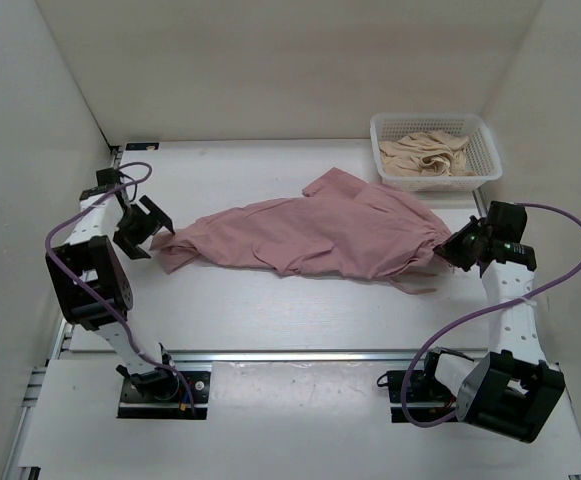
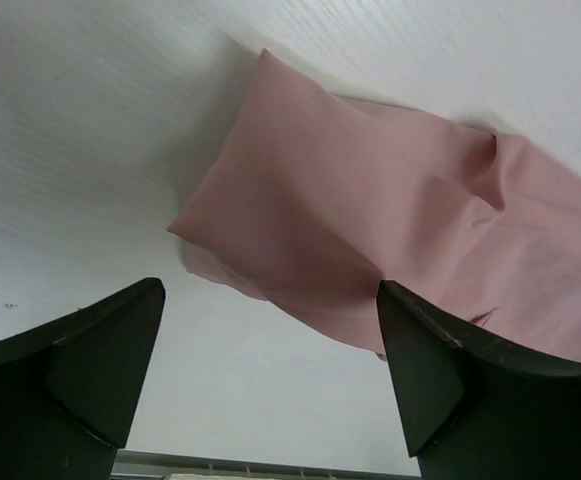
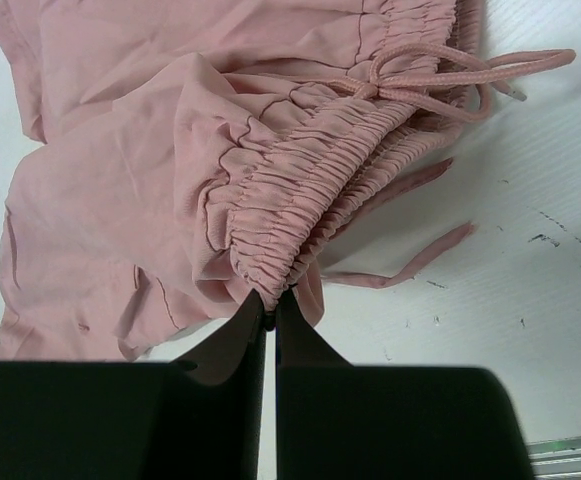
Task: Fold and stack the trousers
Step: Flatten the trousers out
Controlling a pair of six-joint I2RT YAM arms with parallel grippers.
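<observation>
The dusty-pink trousers (image 1: 320,235) lie rumpled across the middle of the table, legs to the left, gathered waistband to the right. My right gripper (image 1: 457,248) is shut on the waistband's edge; in the right wrist view the elastic band (image 3: 300,200) bunches at the closed fingertips (image 3: 270,300), with the drawstring (image 3: 440,75) trailing on the table. My left gripper (image 1: 142,232) is open and empty, just left of the leg hem. In the left wrist view the hem (image 2: 270,210) lies ahead of the spread fingers (image 2: 425,365), apart from them.
A white plastic basket (image 1: 489,152) at the back right holds a crumpled beige garment (image 1: 428,155). White walls close the left, back and right sides. A metal rail (image 1: 300,355) runs across the table's near edge.
</observation>
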